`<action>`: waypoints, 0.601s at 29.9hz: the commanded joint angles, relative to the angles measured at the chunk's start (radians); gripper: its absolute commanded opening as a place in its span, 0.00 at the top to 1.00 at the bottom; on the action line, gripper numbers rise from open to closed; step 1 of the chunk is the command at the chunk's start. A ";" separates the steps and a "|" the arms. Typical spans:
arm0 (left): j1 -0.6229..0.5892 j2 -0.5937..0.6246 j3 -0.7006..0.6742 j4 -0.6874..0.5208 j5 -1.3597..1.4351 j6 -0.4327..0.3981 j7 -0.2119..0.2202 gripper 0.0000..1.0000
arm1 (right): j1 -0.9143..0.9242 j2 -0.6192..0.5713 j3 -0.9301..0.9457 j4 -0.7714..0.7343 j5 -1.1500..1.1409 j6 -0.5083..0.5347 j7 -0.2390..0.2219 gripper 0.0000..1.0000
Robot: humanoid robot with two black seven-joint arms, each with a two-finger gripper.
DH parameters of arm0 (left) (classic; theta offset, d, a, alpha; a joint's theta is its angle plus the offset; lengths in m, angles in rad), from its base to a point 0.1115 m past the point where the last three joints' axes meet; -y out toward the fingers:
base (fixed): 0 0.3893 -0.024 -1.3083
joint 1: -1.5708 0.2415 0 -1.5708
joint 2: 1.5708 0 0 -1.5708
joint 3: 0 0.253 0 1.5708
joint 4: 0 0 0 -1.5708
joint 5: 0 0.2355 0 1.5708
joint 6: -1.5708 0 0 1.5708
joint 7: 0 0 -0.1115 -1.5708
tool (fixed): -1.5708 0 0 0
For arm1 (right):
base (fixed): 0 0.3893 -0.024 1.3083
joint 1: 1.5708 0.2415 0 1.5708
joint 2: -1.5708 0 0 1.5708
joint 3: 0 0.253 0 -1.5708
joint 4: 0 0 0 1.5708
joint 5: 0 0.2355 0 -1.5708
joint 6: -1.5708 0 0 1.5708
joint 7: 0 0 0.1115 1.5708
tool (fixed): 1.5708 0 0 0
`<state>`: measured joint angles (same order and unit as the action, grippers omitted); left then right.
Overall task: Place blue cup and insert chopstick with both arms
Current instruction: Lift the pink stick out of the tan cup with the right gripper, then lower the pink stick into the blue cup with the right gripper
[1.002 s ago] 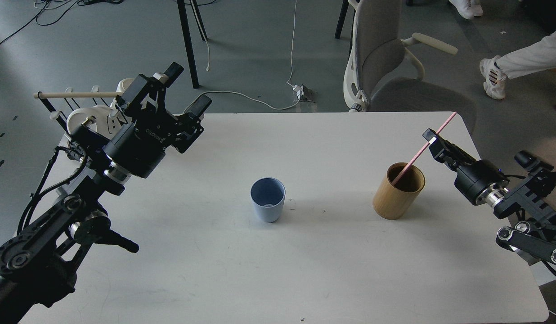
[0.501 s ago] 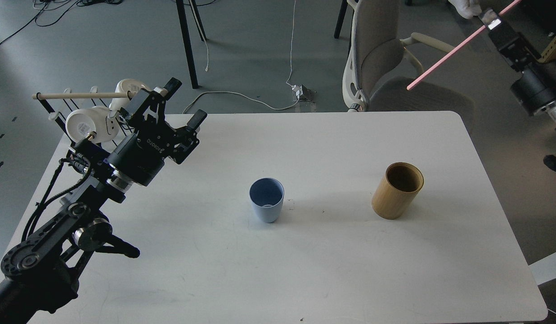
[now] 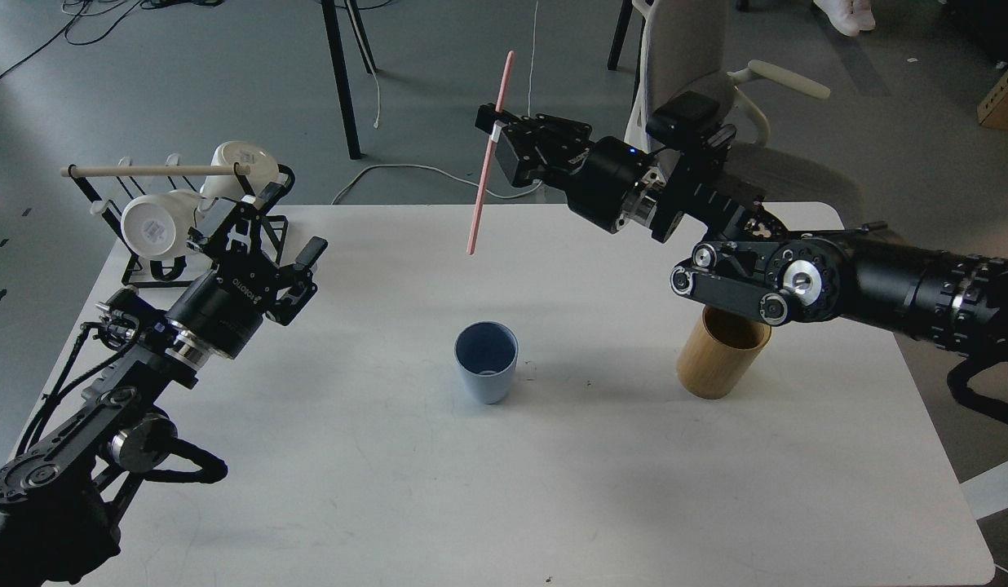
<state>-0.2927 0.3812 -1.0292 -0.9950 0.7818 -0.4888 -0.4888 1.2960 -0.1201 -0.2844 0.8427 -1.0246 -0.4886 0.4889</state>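
Observation:
The light-blue cup (image 3: 485, 360) stands upright near the middle of the white table (image 3: 504, 505), with nothing inside it. High above the cup and a little behind it, my right gripper (image 3: 497, 140) is shut on the pink chopstick (image 3: 488, 155), which hangs almost upright with its lower tip well clear of the cup's rim. My left gripper (image 3: 263, 236) is open and holds nothing; it hovers over the table's left part, well to the left of the cup.
A tan bamboo cylinder (image 3: 720, 355) stands right of the cup, partly under my right arm. A black rack (image 3: 145, 244) with a pale wooden rod and white mugs (image 3: 157, 224) sits at the back left corner. A grey chair (image 3: 700, 73) stands behind the table.
My right arm has lifted the chopstick out of the bamboo cylinder, swung it up at the right, then carried it left to above the cup. My left gripper has drawn back and lower.

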 commanded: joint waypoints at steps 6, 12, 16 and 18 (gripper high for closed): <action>0.012 -0.001 0.000 0.001 -0.001 0.000 0.000 0.05 | 0.003 0.075 -0.127 -0.027 -0.015 0.000 0.000 0.96; 0.013 -0.004 0.000 0.004 -0.001 0.000 0.000 0.05 | -0.023 0.105 -0.171 -0.037 -0.015 0.000 0.000 0.96; 0.015 -0.007 0.000 0.016 -0.001 0.000 0.000 0.05 | -0.041 0.108 -0.182 -0.047 -0.015 0.000 0.000 0.96; 0.015 -0.007 0.000 0.016 -0.001 0.000 0.000 0.05 | -0.047 0.108 -0.188 -0.048 -0.015 0.000 0.000 0.96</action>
<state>-0.2778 0.3749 -1.0294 -0.9809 0.7804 -0.4888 -0.4888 1.2586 -0.0134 -0.4638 0.7974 -1.0400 -0.4886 0.4887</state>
